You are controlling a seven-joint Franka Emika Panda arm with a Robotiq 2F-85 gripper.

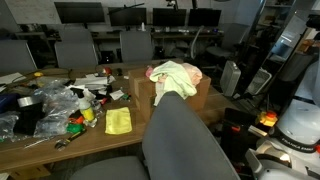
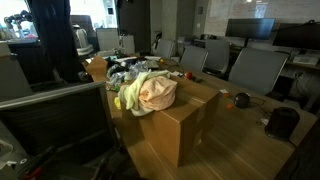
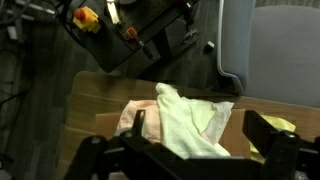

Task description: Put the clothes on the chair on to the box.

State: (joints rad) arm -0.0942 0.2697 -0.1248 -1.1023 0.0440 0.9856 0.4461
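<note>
On the box (image 2: 178,128) the clothes (image 2: 150,92) lie heaped. Our gripper (image 3: 186,152) hangs wide open, empty; we should rise straight, snagging nothing.

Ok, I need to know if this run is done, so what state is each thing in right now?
Clothes: crumpled heap, lying on top of the box.
Box: upright, top looks shut, carrying the clothes.
Gripper: open, empty, above the clothes.
Chair: nothing on its back; seat partly in view.
Yellow cloth: lying flat on the table.
</note>
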